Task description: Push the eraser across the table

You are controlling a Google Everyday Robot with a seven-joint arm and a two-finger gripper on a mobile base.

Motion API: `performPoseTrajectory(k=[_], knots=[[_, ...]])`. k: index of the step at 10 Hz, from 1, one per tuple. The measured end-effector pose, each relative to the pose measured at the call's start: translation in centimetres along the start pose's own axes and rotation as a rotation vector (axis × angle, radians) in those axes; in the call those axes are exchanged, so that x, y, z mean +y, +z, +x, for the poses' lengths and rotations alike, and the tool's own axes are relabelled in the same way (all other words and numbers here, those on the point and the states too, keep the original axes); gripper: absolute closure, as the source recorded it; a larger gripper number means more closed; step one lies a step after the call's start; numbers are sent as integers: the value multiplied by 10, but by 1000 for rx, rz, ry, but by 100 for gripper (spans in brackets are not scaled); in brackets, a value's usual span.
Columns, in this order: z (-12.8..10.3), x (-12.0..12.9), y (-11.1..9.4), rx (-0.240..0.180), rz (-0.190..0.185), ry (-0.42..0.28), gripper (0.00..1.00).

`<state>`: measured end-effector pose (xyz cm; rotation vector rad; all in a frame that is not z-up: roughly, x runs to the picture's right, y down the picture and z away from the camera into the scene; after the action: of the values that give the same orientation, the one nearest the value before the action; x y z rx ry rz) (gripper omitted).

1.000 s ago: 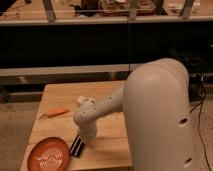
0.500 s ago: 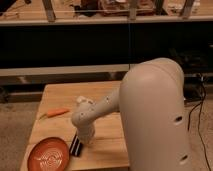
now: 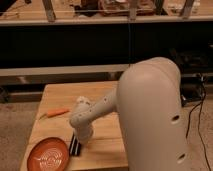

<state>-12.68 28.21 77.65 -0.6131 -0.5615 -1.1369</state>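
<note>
The eraser, a flat black block with a pale stripe, lies near the front edge of the light wooden table, right beside the orange plate. My gripper is at the end of the white arm, lowered right over the eraser's right side and covering part of it. Whether it touches the eraser does not show. A white paper cup peeks out behind the arm's wrist. A thin orange carrot lies on the left part of the table.
An orange plate with a spiral pattern sits at the table's front left corner. My bulky white arm covers the table's right side. A dark shelf unit stands behind the table. Cables hang at the right.
The arm's big upper part has shifted a little to the left. The gripper and the eraser stay at nearly the same spot by the plate.
</note>
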Motion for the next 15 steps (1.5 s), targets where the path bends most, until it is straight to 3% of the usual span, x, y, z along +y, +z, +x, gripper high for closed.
performPoseTrajectory(k=[15], knots=[[-7, -28, 4, 17, 10, -54, 100]])
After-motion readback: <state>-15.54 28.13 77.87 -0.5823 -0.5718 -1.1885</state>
